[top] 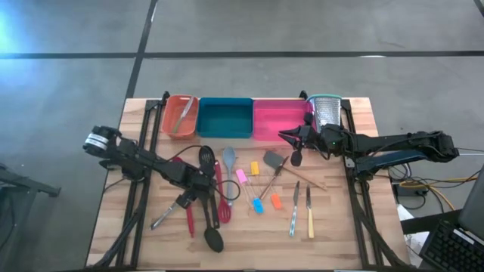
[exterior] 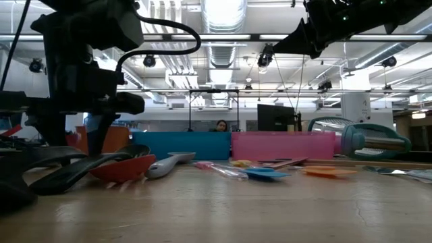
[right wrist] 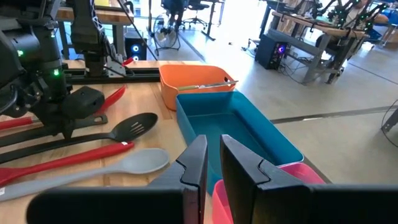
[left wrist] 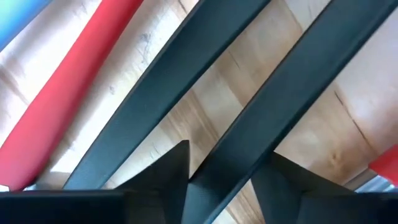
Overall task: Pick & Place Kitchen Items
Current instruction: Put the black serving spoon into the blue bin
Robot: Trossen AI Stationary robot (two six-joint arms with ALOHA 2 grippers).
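The left claw (top: 198,183) is pinching a black handle (left wrist: 261,118) amid crowded utensils; the right claw (top: 291,136), nearly pressed together, is hovering over the pink tray (top: 276,121) edge.

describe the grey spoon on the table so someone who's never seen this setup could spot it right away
Start at the teal tray, the middle of three trays along the table's far edge. Just in front of it lies the grey spoon, bowl toward the tray. It is the only pale grey utensil, flanked by a red slotted spoon and small pink tool.
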